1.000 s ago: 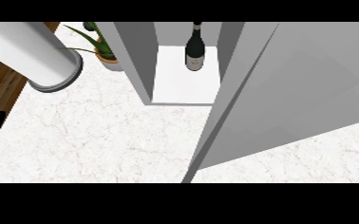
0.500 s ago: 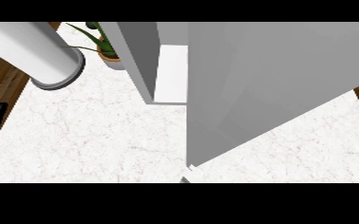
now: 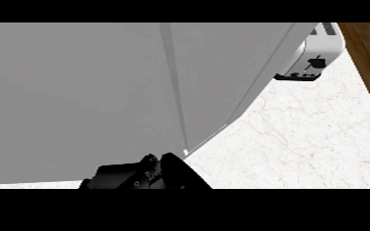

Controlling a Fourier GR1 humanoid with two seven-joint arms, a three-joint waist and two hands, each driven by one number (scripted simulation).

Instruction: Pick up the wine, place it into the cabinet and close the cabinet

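Note:
The grey cabinet point(image 3: 108, 93) fills most of the head view, and its door stands partly open, swung out towards me. The wine does not show; the door hides the inside. One black hand point(image 3: 141, 175), which I take for my right, rises from the lower edge. It sits against the bottom of the door. My left hand does not show.
A white toaster point(image 3: 307, 61) stands on the marble counter point(image 3: 289, 142) at the upper right, beside the cabinet's right side. A wooden strip point(image 3: 360, 49) runs along the right edge of the view.
The cabinet door has swung further towards shut but is still partly open, hiding the wine bottle. The door now hides the plant and grey cylinder at the left, and the toaster and a hand now show.

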